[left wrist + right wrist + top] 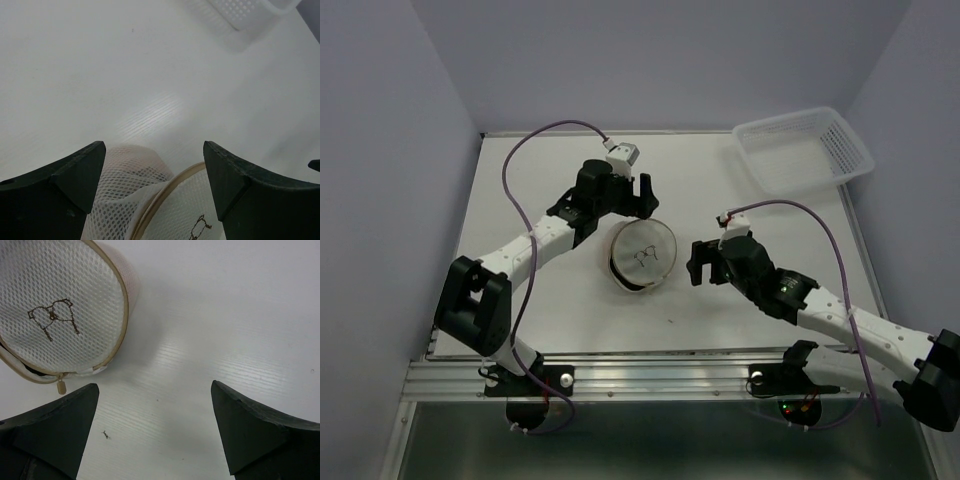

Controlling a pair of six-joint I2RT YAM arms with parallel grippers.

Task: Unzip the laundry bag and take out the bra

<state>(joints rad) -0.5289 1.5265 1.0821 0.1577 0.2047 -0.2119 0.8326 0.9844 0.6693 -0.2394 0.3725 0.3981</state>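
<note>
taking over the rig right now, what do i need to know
Left gripper: open, empty, over the far edge of the laundry bag.
Right gripper: open, empty, to the bag's right, not touching it.
The bag lies mid-table, its zipper pull at the rim on the right gripper's side.
Done: bag partly unzipped; no bra is out.
Left: grip the pull, unzip the rest, take out the bra.

We saw the laundry bag (125, 190) cut off by the bottom edge in the left wrist view, and by the top and left edges in the right wrist view. We could not tell what lay inside it. The basket (242, 10) ran past the top edge.
</note>
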